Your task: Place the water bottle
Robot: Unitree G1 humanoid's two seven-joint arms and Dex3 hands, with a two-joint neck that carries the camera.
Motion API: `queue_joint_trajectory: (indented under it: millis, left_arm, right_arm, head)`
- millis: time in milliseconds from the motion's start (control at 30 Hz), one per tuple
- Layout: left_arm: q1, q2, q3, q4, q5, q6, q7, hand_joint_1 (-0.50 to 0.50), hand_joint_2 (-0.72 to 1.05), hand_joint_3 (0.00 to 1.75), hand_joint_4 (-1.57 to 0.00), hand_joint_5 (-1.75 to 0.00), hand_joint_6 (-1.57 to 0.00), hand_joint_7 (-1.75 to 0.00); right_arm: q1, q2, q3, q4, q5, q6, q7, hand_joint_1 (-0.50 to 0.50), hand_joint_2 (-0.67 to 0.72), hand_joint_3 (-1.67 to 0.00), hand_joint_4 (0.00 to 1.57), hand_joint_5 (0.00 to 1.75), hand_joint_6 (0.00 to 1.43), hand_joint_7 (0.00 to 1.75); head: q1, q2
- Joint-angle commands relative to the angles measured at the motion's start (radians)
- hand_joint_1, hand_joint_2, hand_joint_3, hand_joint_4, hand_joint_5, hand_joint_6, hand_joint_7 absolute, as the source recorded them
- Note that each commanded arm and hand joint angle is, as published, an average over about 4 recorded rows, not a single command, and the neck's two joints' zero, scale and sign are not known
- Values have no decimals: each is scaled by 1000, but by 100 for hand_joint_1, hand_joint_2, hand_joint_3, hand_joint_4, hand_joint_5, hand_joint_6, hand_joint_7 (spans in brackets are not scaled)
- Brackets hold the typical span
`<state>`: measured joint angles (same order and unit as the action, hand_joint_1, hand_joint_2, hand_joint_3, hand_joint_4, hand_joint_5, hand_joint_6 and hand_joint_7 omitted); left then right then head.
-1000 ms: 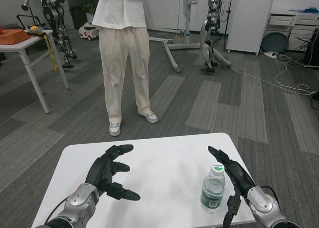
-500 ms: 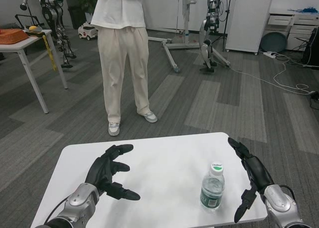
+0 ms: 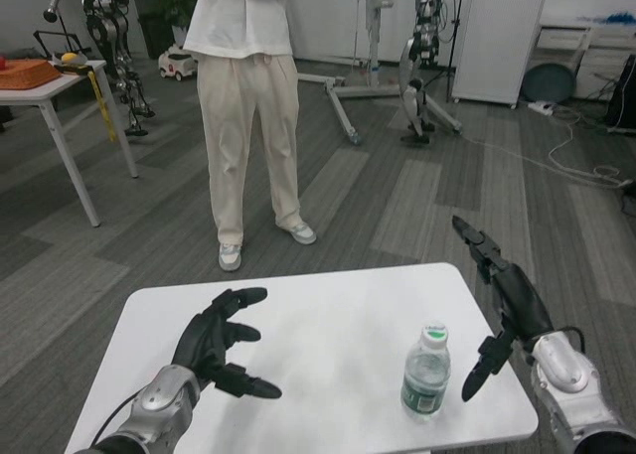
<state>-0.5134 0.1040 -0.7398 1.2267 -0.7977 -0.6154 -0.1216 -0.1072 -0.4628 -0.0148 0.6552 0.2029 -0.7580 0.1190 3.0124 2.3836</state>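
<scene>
Head view: the right robot hand (image 3: 507, 300) hangs spread and holding nothing, just right of the water bottle (image 3: 424, 372), further from it than a second ago; the bottle stands upright, capped, near the white tabletop's (image 3: 328, 335) right front corner; the left robot hand (image 3: 219, 340) hovers spread, holding nothing; a person (image 3: 248, 116) stands beyond the tabletop.

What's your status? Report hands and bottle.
Left hand open over table. Right hand open, clear of bottle. Bottle upright, nothing in the way.

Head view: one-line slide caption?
Water bottle upright on white table, both hands open, person standing beyond.
</scene>
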Motion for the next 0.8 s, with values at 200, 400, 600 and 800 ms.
queue_joint_trajectory:
  millis: [200,400,600,800]
  left_arm:
    - [-4,6,7,-3,0,-9,0,-50,-10,9,0,-175,0,-70]
    - [-2,6,10,-13,0,-18,0,-50,-10,9,0,-175,0,-70]
    - [-2,7,12,-33,0,-26,0,-50,-10,9,0,-175,0,-70]
    - [1,7,15,-47,0,-32,0,-50,-10,9,0,-175,0,-70]
  right_arm:
    - [-28,-9,70,-167,9,29,-1,-46,34,0,0,0,3,0]
    - [-68,-9,164,-234,6,59,-1,-46,31,0,0,0,3,0]
    - [-120,-10,273,-268,4,68,-1,-46,28,0,0,0,3,0]
    - [-147,-11,345,-279,3,74,-2,-46,28,0,0,0,2,0]
  head:
    - [2,3]
    - [-3,5]
    - [2,9]
    - [1,8]
